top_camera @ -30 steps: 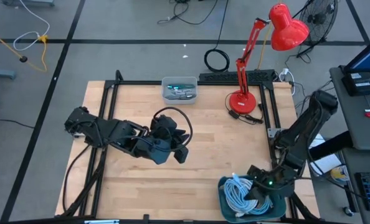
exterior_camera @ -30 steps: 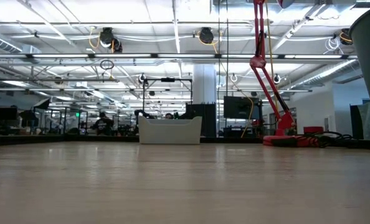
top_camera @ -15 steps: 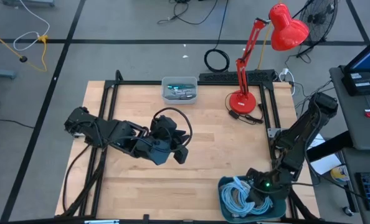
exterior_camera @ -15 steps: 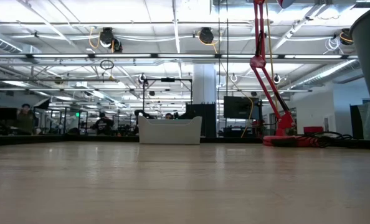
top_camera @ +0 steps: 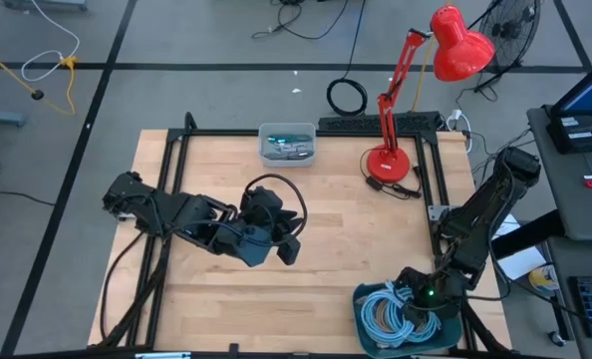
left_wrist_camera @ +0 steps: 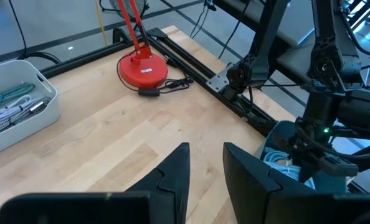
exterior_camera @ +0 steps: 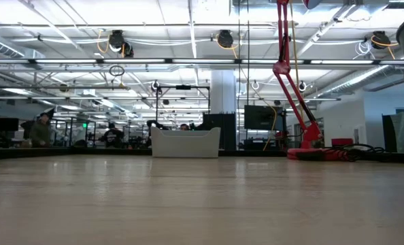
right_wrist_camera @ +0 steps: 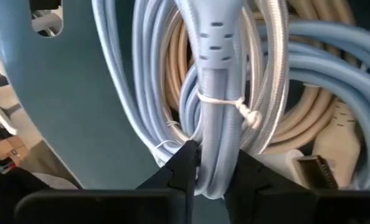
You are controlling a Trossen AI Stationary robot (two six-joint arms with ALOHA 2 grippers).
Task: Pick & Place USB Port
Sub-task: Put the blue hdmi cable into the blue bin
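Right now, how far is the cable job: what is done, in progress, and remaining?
Done: some cables already lie in the white bin. In hand: the right pincer closes around a bundled light-blue cable inside the blue basket. Left: lift it, carry it across. The left pincer waits open mid-table.

Bright, even overhead light; soft shadows

The right gripper (right_wrist_camera: 213, 165) sits deep in the blue bin (right_wrist_camera: 79, 124), its two dark fingers (right_wrist_camera: 184, 168) closed on either side of a bundled light-blue cable (right_wrist_camera: 216, 93) tied with a thin white twist tie (right_wrist_camera: 238, 104). Beige cables (right_wrist_camera: 309, 118) coil beside it, and a metal USB plug (right_wrist_camera: 316, 168) lies near the fingers.
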